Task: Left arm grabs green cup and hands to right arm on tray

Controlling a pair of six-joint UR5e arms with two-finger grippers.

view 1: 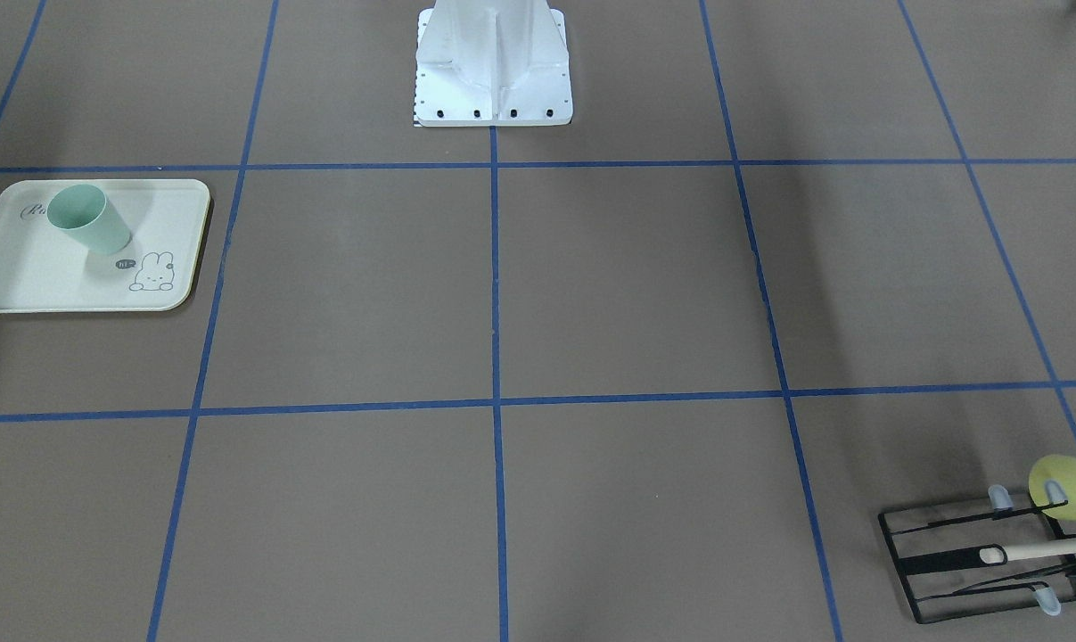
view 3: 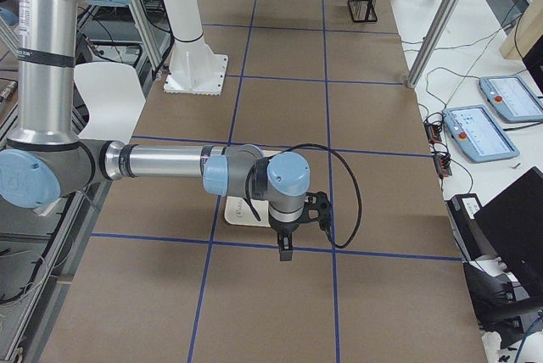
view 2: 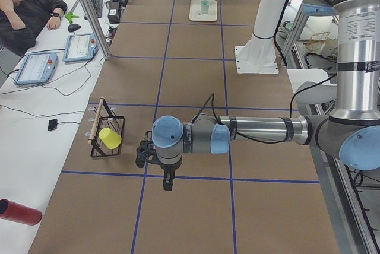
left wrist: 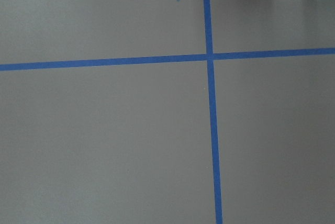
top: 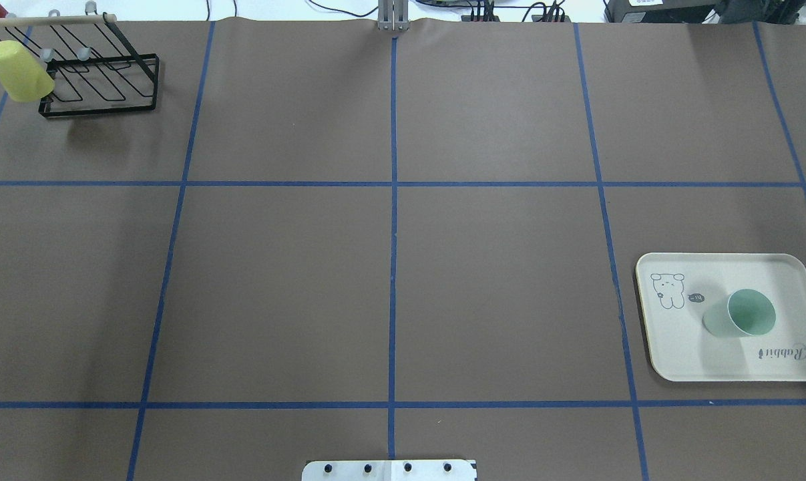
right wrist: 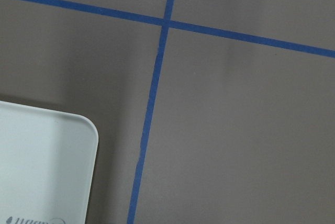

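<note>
The green cup (top: 743, 314) stands upright on the cream tray (top: 683, 354) at the table's right side. Cup (view 1: 87, 218) and tray (view 1: 20, 276) also show in the front-facing view, and far off in the exterior left view (view 2: 205, 6). No gripper touches the cup. The left gripper (view 2: 168, 181) shows only in the exterior left view, hanging over the table near the rack; I cannot tell whether it is open or shut. The right gripper (view 3: 284, 248) shows only in the exterior right view, by the tray's edge (view 3: 236, 209); its state I cannot tell. The right wrist view shows a tray corner (right wrist: 47, 150).
A yellow cup (top: 19, 80) hangs on the black wire rack (top: 102, 80) at the far left corner. The white robot base (view 1: 493, 71) stands at the near middle edge. An operator (view 2: 27, 10) and tablets sit beside the table.
</note>
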